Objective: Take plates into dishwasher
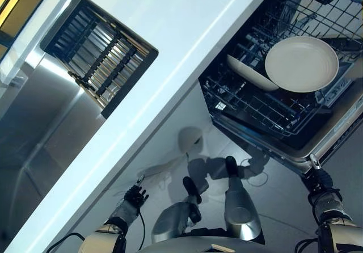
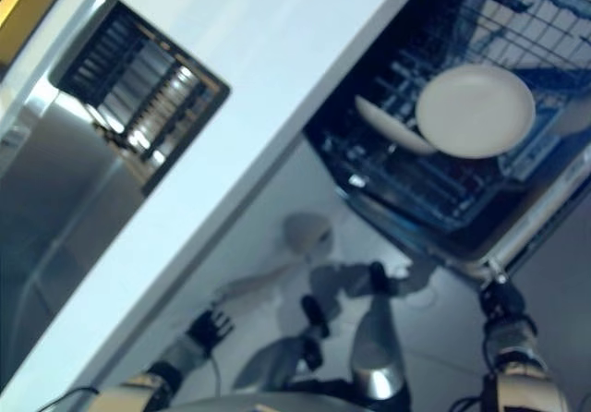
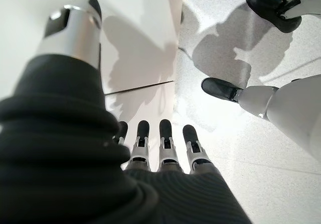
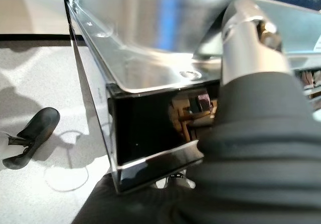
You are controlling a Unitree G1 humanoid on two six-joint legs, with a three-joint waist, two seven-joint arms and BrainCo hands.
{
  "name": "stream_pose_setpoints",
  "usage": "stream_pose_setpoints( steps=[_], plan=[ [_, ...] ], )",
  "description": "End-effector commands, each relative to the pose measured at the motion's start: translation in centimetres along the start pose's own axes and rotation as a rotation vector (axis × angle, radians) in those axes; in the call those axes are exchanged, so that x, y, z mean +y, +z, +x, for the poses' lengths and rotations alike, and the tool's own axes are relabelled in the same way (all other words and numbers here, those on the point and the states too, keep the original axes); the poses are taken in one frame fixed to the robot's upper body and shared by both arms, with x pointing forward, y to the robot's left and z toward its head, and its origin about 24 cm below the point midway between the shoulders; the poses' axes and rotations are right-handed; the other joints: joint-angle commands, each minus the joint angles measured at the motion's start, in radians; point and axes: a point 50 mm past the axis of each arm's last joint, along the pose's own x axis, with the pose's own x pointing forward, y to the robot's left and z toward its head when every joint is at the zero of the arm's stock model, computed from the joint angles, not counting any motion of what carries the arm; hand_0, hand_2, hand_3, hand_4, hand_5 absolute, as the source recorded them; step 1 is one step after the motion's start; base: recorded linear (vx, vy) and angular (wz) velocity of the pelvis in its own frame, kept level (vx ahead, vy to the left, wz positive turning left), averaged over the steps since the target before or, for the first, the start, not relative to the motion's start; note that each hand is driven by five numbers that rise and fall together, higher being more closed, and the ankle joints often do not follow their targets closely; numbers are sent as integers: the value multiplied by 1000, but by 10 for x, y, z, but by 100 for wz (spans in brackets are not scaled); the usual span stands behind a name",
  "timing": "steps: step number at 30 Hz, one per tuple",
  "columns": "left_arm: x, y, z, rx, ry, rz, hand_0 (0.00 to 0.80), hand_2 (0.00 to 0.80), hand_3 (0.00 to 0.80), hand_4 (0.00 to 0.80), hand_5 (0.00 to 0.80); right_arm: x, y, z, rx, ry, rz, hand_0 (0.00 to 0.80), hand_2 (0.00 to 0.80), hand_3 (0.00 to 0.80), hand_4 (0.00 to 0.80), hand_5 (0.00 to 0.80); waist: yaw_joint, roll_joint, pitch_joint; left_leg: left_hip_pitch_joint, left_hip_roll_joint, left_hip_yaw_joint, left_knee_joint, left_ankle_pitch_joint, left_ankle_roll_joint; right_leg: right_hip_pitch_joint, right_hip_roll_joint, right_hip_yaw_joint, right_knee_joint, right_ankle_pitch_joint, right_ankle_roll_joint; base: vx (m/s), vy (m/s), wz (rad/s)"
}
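Observation:
The dishwasher stands open at the upper right, its lower rack [image 1: 249,108] pulled out over the lowered door [image 4: 150,48]. A round beige plate [image 1: 302,64] leans in the rack, and a second beige plate [image 1: 251,73] stands on edge just left of it. My right hand [image 1: 320,180] is at the door's near corner; in the right wrist view its dark cover [image 4: 261,148] sits against the door's black front edge. My left hand [image 3: 165,148] hangs open and empty low beside the white cabinet front, also seen in the left eye view [image 1: 134,197].
A white countertop [image 1: 187,32] runs diagonally across the view. A steel sink [image 1: 39,122] with a dark slatted drying rack [image 1: 99,51] is set into it at the upper left. Grey floor [image 1: 187,122] lies between the counter and the dishwasher.

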Motion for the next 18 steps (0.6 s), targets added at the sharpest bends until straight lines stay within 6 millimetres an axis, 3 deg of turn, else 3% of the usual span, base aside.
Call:
stream_pose_setpoints(
  steps=[1,6,18],
  plan=[
    [-40,37,3,-129,-119,65,0,0,0,0,0,174,50,20,-228,622,-161,0,0,0,0,0,32,-80,-46,13,-8,-48,43,-6,-37,-10,-97,-2,103,-83,74,-39,-77,0],
    [-35,36,1,-141,-114,106,0,0,0,0,0,225,63,-2,-339,755,-257,0,0,0,0,0,48,-123,-66,18,-2,-58,39,-7,-37,3,-93,-19,102,-80,76,-10,-85,-6],
    [-12,33,-4,-135,-59,181,0,0,0,0,0,269,78,-37,-444,929,-220,0,0,0,0,0,118,-227,-149,60,20,-85,37,-21,-27,88,-78,-54,69,-70,81,73,-81,4]
  ],
)
